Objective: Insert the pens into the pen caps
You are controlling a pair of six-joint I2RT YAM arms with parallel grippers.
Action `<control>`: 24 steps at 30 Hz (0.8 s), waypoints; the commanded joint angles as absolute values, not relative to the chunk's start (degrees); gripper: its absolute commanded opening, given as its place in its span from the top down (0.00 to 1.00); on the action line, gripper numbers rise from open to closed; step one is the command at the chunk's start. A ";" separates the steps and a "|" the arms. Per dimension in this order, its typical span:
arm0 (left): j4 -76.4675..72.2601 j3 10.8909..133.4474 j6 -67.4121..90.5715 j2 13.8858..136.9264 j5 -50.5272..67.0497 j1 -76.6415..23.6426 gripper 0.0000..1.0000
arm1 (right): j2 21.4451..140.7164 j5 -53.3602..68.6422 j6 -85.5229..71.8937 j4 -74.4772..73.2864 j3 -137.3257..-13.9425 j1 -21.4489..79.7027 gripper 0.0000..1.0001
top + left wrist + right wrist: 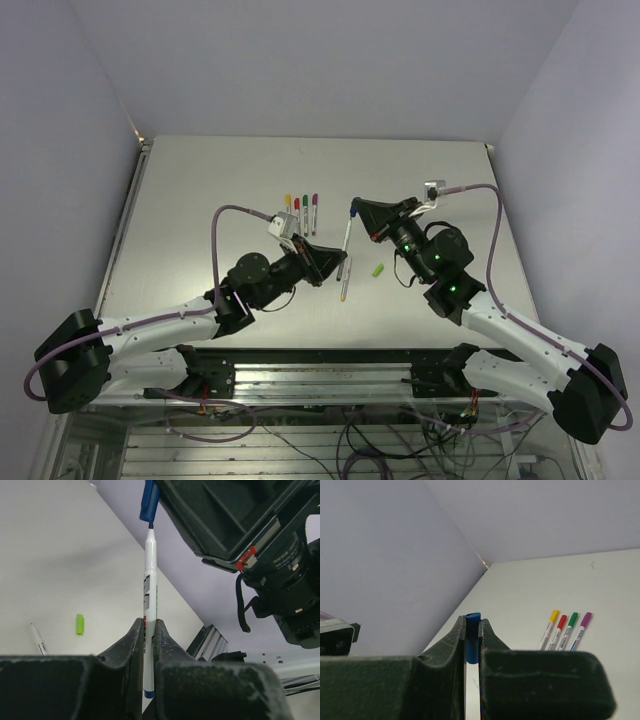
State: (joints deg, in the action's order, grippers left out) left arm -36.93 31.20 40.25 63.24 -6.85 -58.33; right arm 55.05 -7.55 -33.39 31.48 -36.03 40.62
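White table (200,180), lilac walls. Above its middle, the left fingers (131,641) are pinched shut on the lower barrel of a pen (150,575), whose tip is at the mouth of the blue cap (148,502). The right fingers (451,639) are clamped on that cap. Both pieces look light, stiff and smooth, likely to tilt or slip, so gripping the pen mid-barrel would steady it. A light green cap (79,624) lies loose on the table.

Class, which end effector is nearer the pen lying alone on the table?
Left. The left end effector, gripping the blue pen, hangs right beside the lone pen; the right end effector holds the blue cap farther back.
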 commanded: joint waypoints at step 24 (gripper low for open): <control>-40.99 29.96 38.56 63.02 -7.94 -58.89 0.93 | 55.82 -6.48 -37.15 34.20 -35.64 40.96 1.00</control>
